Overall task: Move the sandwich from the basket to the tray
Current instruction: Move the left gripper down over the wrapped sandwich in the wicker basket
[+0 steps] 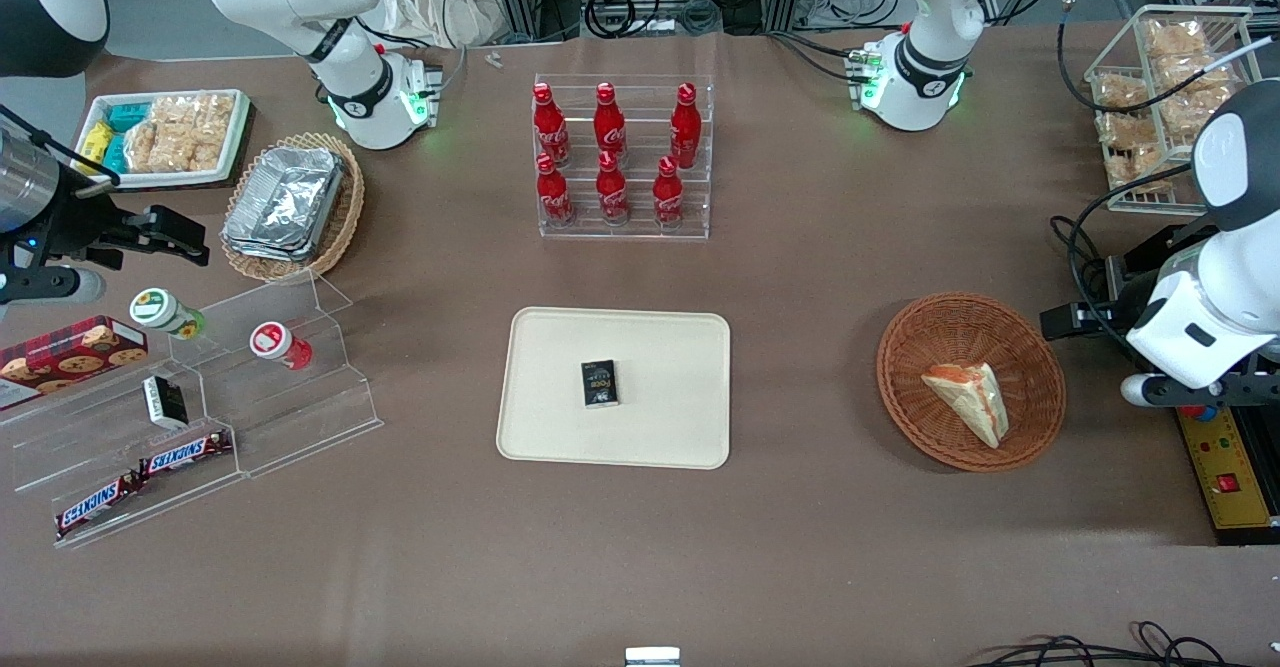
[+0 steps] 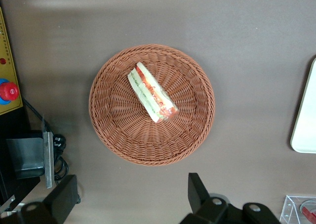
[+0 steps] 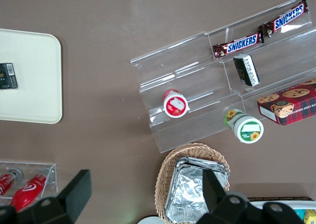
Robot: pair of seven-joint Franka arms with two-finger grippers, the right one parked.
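The sandwich (image 1: 968, 399) is a white-bread wedge with orange and green filling. It lies in the round reddish-brown wicker basket (image 1: 905, 402), toward the working arm's end of the table. In the left wrist view the sandwich (image 2: 151, 92) lies across the middle of the basket (image 2: 118, 135). The cream tray (image 1: 560, 387) lies flat at the table's middle; its edge shows in the left wrist view (image 2: 305, 120). My left gripper (image 1: 1075, 320) hangs above the table beside the basket, apart from it. Its fingers (image 2: 197, 192) stand wide open and empty, with the gripper (image 2: 129, 197) clear of the basket's rim.
A small black box (image 1: 599, 384) lies on the tray. A clear rack of red cola bottles (image 1: 622, 157) stands farther from the camera than the tray. A yellow control box with a red button (image 1: 1225, 467) and cables lie beside the basket at the table's end.
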